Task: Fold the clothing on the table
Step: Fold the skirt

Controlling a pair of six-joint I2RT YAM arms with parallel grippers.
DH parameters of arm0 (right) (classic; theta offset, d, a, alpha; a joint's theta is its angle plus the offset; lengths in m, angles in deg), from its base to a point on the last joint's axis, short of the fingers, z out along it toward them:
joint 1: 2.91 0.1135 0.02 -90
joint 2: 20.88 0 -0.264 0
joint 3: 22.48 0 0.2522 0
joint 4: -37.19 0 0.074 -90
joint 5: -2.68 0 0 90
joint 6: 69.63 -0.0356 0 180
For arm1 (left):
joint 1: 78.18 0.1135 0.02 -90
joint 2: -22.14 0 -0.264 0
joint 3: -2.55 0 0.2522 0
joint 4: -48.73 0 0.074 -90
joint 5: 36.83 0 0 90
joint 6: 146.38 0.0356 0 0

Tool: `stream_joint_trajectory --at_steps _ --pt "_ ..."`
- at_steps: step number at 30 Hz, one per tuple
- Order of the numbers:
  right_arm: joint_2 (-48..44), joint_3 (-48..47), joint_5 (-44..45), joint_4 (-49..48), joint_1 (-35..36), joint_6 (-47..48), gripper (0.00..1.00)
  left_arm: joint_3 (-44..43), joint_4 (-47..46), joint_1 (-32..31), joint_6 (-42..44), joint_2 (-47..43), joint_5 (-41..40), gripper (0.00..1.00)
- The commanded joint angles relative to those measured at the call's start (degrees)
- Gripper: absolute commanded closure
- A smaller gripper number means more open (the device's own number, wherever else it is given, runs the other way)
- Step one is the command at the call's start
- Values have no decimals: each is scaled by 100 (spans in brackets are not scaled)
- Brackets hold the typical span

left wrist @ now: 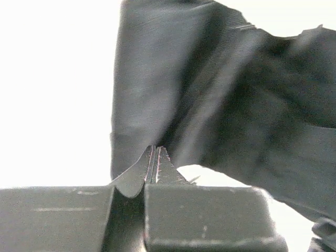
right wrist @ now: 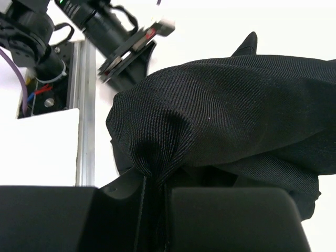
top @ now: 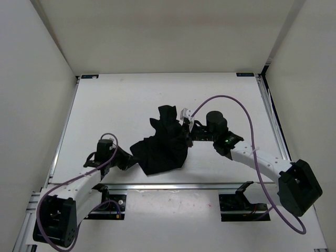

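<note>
overhead the clothing [top: 163,147] looks bunched; wrist views show left gripper [left wrist: 156,167] and right gripper [right wrist: 153,182] each pinching it.

White enclosure walls [top: 37,79], left, back, right; black brackets [top: 90,76], far corners

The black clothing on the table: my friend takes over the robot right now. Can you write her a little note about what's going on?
Grips: the left pincer is shut, pinching an edge of the clothing. The right pincer is shut on a bunched bit of it on the other side.
Where: the clothing is crumpled in a heap between the two arms, near the middle of the table.
Done: both grips are on; no neat fold shows yet.
Left: probably pull it out flat, then fold it.
</note>
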Motion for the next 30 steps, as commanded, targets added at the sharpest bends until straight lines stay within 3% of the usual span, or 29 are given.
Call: stream_joint_trajectory --at_steps 1,9,15,24,26,27,28,30 --pt "119 -343 126 -84 127 408 100 423 30 -70 -94 -179 107 100" --pt "365 -580 303 -40 365 671 100 810 470 316 -191 -962 -175 100" --pt "594 -774 102 171 768 1067 100 1039 5 0 -384 -707 -236 100" --pt "1032 -800 136 750 1296 1937 98 1206 -268 220 -208 -488 19 100" --pt "1121 -940 258 970 1384 2148 91 1356 -382 185 -366 -575 28 100" --pt "1165 -1036 424 1084 1471 2174 74 1382 -426 193 -436 -662 45 100" --pt "1252 -1133 504 1111 1490 2201 63 1513 -479 193 -472 -776 37 100" --pt "1288 -1405 724 1147 1490 1957 22 1733 -427 176 -621 -996 45 100"
